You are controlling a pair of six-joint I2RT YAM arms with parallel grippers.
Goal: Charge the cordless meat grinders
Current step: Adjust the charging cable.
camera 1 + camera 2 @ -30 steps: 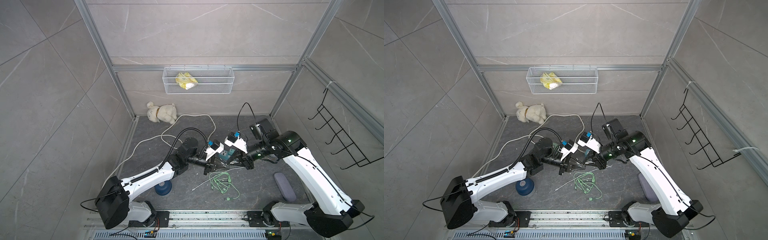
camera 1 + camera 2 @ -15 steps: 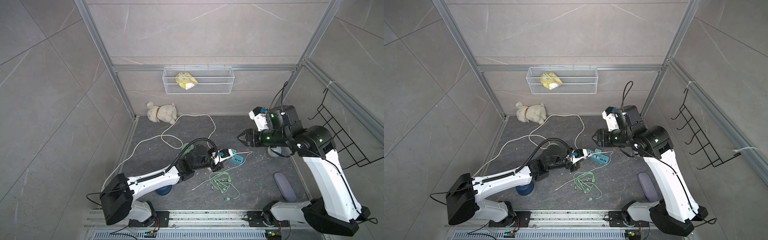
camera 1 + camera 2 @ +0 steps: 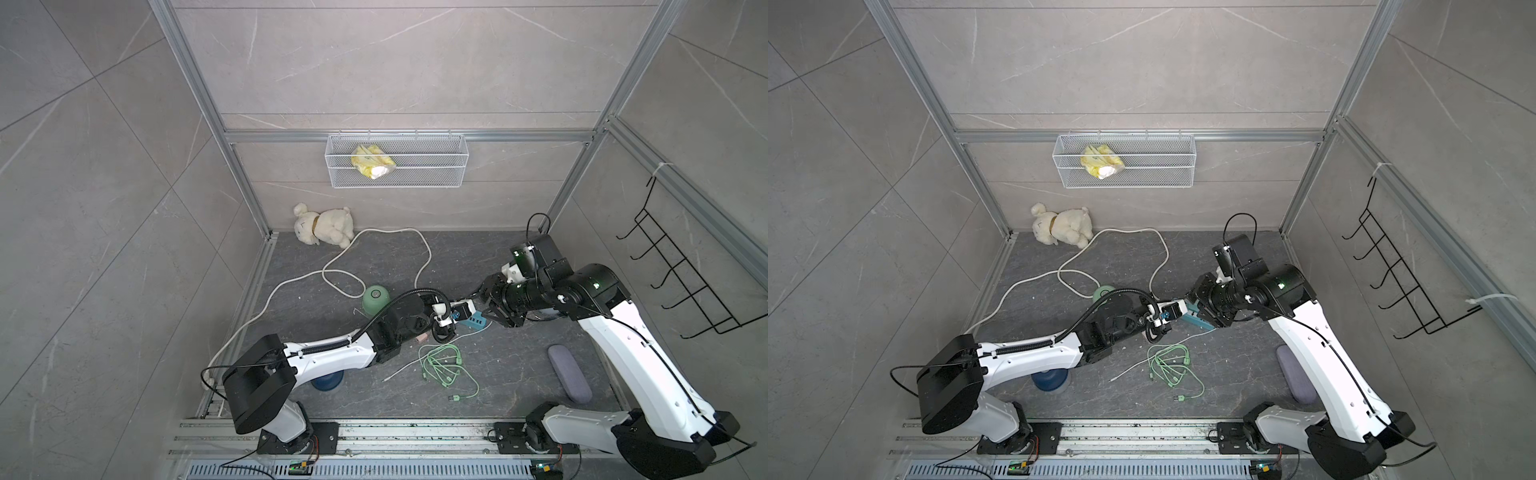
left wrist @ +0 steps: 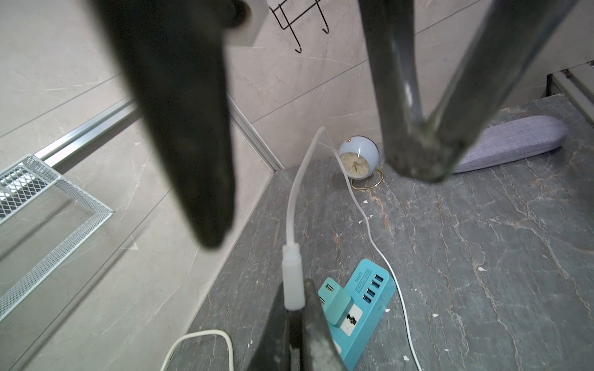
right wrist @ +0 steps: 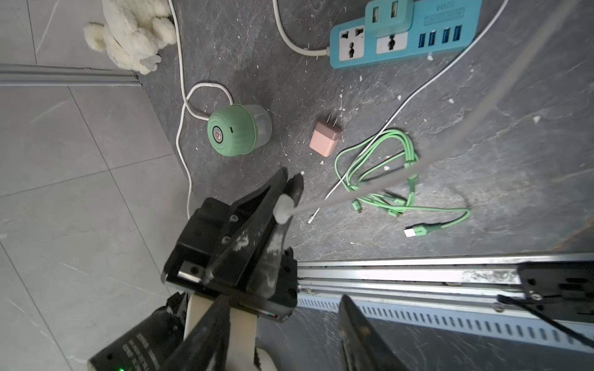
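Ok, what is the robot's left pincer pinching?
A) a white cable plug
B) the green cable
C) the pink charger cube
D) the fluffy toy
A: both wrist views show the left pincer shut on the white cable plug, which sticks out from between its tips.

Right pincer [image 3: 482, 301] back beside left pincer [image 5: 289, 189], apparently.

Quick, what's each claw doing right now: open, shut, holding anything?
The left gripper is shut on the white plastic cable plug.
The right gripper is open, holding nothing.
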